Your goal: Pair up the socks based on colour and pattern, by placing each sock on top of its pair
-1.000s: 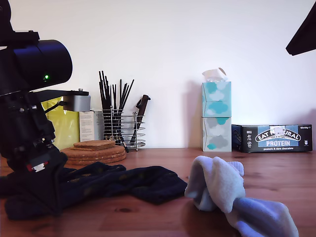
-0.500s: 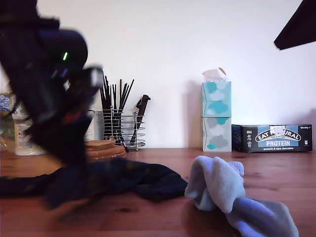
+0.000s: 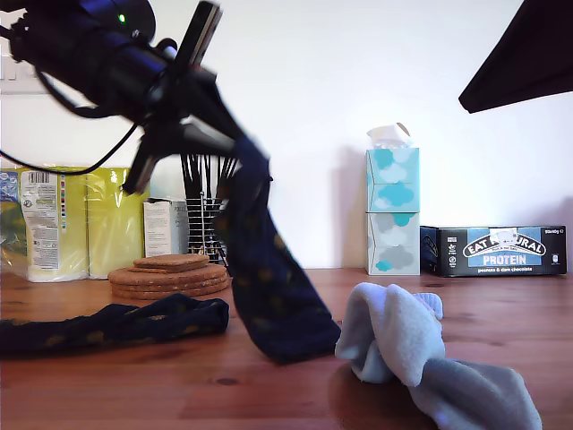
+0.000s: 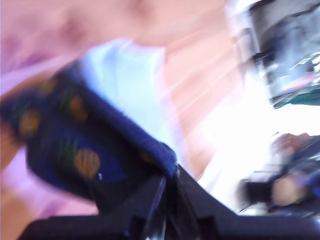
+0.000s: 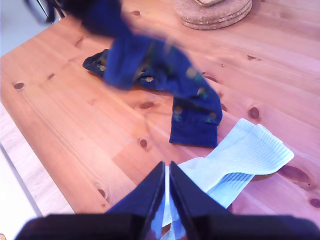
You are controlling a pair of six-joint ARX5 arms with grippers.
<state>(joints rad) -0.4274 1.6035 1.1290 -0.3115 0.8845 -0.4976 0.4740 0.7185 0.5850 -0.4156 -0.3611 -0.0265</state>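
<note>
Our first pincer (image 3: pixel 235 143) hoists 1 dotted navy sock (image 3: pixel 269 278) by its pinched cuff, toe dragging beside the pale blue sock (image 3: pixel 394 345) on the table (image 3: pixel 269 394) — a snag could shift it; our second pincer (image 5: pixel 165 190) looks closed, empty.

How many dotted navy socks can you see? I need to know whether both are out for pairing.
2. One navy sock hangs from my first gripper, its toe end still on the table. The other navy sock lies flat at the exterior view's left.

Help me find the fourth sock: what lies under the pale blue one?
Under the pale blue sock only bare table shows; a second pale sock may lie bunched within it.
</note>
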